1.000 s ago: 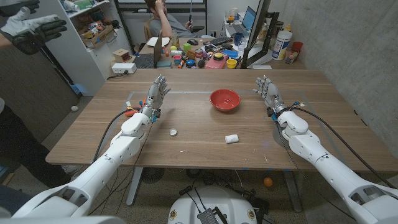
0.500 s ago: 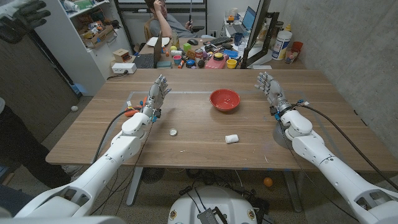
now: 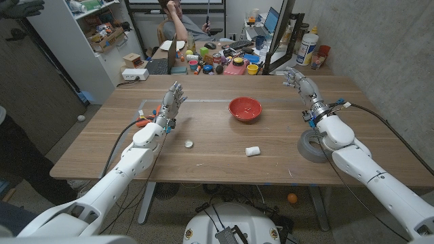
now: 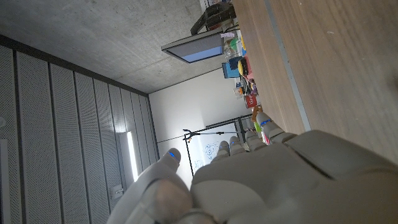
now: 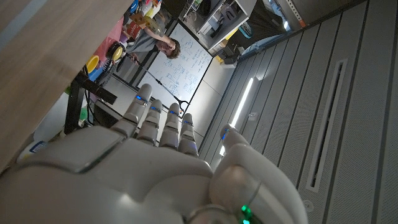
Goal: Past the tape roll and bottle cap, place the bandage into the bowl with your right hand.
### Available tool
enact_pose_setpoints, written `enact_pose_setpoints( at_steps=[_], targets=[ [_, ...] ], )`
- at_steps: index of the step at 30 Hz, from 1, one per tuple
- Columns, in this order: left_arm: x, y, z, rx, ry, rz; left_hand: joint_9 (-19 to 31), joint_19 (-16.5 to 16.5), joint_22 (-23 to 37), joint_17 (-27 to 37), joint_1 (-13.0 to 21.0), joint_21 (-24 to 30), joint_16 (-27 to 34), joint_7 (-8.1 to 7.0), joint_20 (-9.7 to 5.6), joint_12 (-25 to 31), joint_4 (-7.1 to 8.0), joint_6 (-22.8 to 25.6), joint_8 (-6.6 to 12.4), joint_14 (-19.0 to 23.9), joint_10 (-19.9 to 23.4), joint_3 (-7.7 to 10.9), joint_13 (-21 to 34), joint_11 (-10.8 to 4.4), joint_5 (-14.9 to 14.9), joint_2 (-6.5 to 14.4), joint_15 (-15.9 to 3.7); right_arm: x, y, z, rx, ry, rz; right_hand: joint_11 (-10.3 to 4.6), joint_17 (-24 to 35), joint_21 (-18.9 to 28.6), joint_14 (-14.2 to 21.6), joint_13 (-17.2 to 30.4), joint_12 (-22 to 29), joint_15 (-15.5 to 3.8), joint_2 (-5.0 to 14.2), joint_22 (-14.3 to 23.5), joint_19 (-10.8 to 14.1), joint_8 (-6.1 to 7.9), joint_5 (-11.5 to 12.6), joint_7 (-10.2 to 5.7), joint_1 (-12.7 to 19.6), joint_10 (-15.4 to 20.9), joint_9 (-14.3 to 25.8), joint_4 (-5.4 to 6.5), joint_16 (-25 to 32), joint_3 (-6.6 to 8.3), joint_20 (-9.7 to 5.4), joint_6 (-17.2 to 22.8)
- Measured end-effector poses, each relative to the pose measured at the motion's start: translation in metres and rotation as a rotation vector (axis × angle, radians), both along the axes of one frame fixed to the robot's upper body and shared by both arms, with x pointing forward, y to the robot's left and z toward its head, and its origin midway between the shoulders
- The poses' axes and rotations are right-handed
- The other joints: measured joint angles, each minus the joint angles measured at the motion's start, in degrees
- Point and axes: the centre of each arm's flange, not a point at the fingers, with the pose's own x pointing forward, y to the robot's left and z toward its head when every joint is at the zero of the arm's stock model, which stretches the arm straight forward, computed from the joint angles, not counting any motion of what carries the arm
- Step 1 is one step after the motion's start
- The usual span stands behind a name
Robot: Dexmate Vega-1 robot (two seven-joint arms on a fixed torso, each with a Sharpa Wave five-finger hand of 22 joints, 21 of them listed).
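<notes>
Bandage (image 3: 253,150): small white roll lying on the table (image 3: 217,163), untouched, near the front edge at roughly 6 o'clock from the bowl (image 3: 245,108). Bowl is red, sits mid-table toward the far side, well apart from both hands.

Bottle cap (image 3: 188,143): small, pale, on the table at about 9 o'clock from the bandage, near the left forearm.

Tape roll (image 3: 314,146): grey, lying flat at about 3 o'clock from the bandage, partly covered by the right forearm.

Right hand (image 3: 303,85): raised over the far right part of the table, at about 2 o'clock from the bowl, fingers apart and extended, holding nothing. Right wrist view shows its fingers (image 5: 163,122) straight and side by side.

Left hand (image 3: 172,102): at about 9 o'clock from the bowl, fingers spread upward, holding nothing.

Background: person (image 3: 178,19) seated behind the table beside a cluttered desk.
</notes>
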Motion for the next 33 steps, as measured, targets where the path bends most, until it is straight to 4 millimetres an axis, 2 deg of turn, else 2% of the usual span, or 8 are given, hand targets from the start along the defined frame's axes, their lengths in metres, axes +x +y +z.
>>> enact_pose_setpoints(
  at_steps=[2, 3, 6, 11, 12, 14, 28, 33],
  targets=[
    [0.000, 0.000, 0.000, -0.001, 0.000, 0.000, 0.0, 0.0, 0.0, 0.0, 0.0, 0.0, 0.0, 0.00, 0.00, 0.0, 0.00, 0.0, 0.00, 0.0, 0.0, 0.00, 0.0, 0.00, 0.0, 0.0, 0.00, -0.001, 0.000, 0.000, -0.007, -0.009, -0.010, 0.08, 0.0, 0.0, 0.0, 0.0, 0.0, 0.00, -0.20, 0.0, 0.1, 0.00, 0.0, -0.32, 0.2, 0.1, 0.0, -0.11, 0.0, -0.11, 0.08, 0.3],
    [0.001, -0.001, 0.000, 0.001, 0.001, -0.003, 0.0, 0.0, 0.0, 0.0, 0.0, 0.0, 0.0, 0.00, 0.00, 0.0, 0.00, 0.0, 0.00, 0.0, 0.0, 0.00, 0.0, 0.00, 0.0, 0.0, 0.00, -0.016, 0.001, 0.007, -0.050, -0.049, -0.025, 0.08, 0.0, 0.0, 0.0, 0.0, 0.0, 0.00, -0.23, 0.0, 0.1, 0.00, 0.0, -0.31, 0.3, 0.1, 0.0, -0.11, 0.0, -0.11, 0.08, 0.3],
    [0.002, -0.001, 0.000, 0.001, 0.001, -0.003, 0.0, 0.0, 0.0, 0.0, 0.0, 0.0, 0.0, 0.00, 0.00, 0.0, 0.00, 0.0, 0.00, 0.0, 0.0, 0.00, 0.0, 0.00, 0.0, 0.0, 0.00, -0.026, 0.002, 0.011, -0.094, -0.085, -0.056, 0.08, 0.0, -0.2, 0.0, 0.0, 0.0, 0.00, 0.06, 0.0, 0.1, 0.00, 0.0, -0.31, 0.5, 0.1, 0.0, -0.34, 0.0, 0.12, 0.08, 0.3],
    [0.003, 0.000, 0.001, -0.003, 0.003, -0.001, 0.0, 0.0, 0.0, 0.0, 0.0, 0.0, 0.0, 0.00, 0.00, 0.0, 0.00, 0.0, 0.00, 0.0, 0.0, 0.00, 0.0, 0.00, 0.0, 0.0, 0.00, -0.027, 0.004, 0.011, -0.132, -0.115, -0.105, 0.08, 0.0, -0.2, 0.3, 0.0, 0.0, -0.31, 0.06, 0.0, 0.1, 0.00, 0.0, -0.31, 0.5, 0.1, 0.0, -0.58, 0.0, -0.12, 0.08, 0.3],
    [0.004, -0.001, 0.002, 0.005, 0.001, -0.008, 0.0, 0.0, 0.0, 0.0, 0.0, 0.0, 0.0, 0.00, 0.00, 0.0, 0.00, 0.0, 0.00, 0.0, 0.0, 0.00, 0.0, 0.00, 0.0, 0.0, 0.00, -0.052, 0.006, 0.019, -0.184, -0.164, -0.105, 0.08, 0.0, -0.2, 0.3, 0.0, 0.0, -0.31, 0.06, 0.0, 0.1, 0.00, 0.0, -0.31, 0.5, 0.1, 0.0, -0.58, 0.0, -0.12, 0.08, 0.3],
    [0.004, -0.001, 0.002, 0.008, 0.001, -0.009, 0.0, 0.0, 0.0, 0.0, 0.0, 0.0, 0.0, 0.00, 0.00, 0.0, 0.00, 0.0, 0.00, 0.0, 0.0, 0.00, 0.0, 0.00, 0.0, 0.0, 0.00, -0.064, 0.008, 0.022, -0.215, -0.194, -0.119, 0.08, 0.0, -0.2, 0.3, 0.0, 0.0, -0.35, -0.26, 0.0, 0.1, 0.00, 0.0, -0.31, 0.9, 0.1, 0.0, -0.58, 0.0, -0.12, 0.08, 0.3],
    [0.009, -0.005, 0.006, 0.019, 0.000, -0.021, 0.0, 0.0, 0.0, 0.0, 0.0, 0.0, 0.0, 0.00, 0.00, 0.0, 0.00, 0.0, 0.00, 0.0, 0.0, 0.00, 0.3, 0.00, 0.0, 0.0, 0.00, -0.121, 0.019, 0.024, -0.393, -0.328, -0.253, -0.55, 0.0, -1.1, 0.7, 0.0, -0.1, -1.16, -0.95, 0.0, 0.4, -0.39, -0.7, -0.83, 1.5, 0.1, 0.0, -1.69, -0.2, -0.74, 0.39, -0.2],
    [0.012, -0.007, 0.007, 0.024, -0.001, -0.028, 0.0, 0.0, 0.0, 0.0, 0.0, 0.0, 0.0, 0.00, 0.00, 0.0, 0.00, 0.0, 0.00, 0.0, 0.0, -0.01, 0.3, 0.00, 0.0, 0.0, 0.00, -0.142, 0.027, 0.023, -0.462, -0.372, -0.306, -0.77, 0.0, -1.3, 0.9, 0.0, -0.4, -1.38, -1.23, 0.0, 0.5, -0.39, -0.7, -1.14, 1.8, -0.1, 0.0, -2.11, -0.2, -0.79, 1.09, -0.5]
  ],
)
